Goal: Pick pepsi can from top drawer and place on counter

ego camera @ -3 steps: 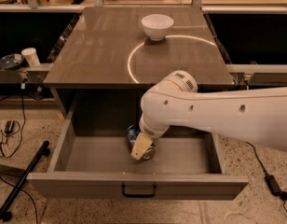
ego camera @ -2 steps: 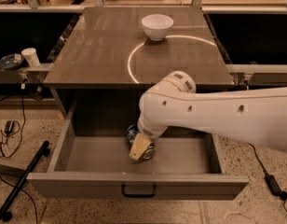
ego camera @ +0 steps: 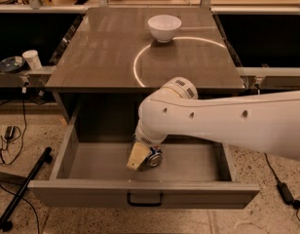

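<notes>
drawer: jaws over half-hidden pepsi can

It looked like a robot test lab: a plain grey counter between dark side shelves off its left and right edges, speckled floor strewn with cables and a power brick. The gripper hung inside the open top drawer, near its front edge.
</notes>
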### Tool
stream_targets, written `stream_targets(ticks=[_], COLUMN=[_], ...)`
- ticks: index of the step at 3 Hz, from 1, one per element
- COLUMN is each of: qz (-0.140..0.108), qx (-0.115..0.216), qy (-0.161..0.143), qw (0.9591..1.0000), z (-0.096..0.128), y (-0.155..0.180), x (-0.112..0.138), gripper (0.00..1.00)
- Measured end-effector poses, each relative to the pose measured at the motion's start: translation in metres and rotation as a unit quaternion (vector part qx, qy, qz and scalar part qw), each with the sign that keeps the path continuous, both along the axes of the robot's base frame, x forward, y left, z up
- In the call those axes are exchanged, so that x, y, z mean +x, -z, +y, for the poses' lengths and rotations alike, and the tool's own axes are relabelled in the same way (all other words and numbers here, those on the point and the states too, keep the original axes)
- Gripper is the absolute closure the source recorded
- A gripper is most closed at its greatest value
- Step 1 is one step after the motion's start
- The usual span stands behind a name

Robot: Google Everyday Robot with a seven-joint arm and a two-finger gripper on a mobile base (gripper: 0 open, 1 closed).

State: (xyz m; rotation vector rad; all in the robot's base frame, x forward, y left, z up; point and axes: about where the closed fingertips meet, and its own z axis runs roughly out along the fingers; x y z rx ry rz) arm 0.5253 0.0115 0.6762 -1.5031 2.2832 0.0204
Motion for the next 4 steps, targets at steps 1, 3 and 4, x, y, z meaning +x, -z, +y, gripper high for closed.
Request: stream_targets(ticks=[1, 3, 4], qz=[0.0, -0.012, -0.009], qx=[0.0, -0.007, 0.001], qy=[0.0, 0.007, 0.012], qw=[1.0, 0.9999, 0.9999], z=[0.0, -0.014, -0.015], y=[0.0, 0.006, 0.012], x=[0.0, 0.016, 0.013], gripper=[0.0, 0.0, 0.0])
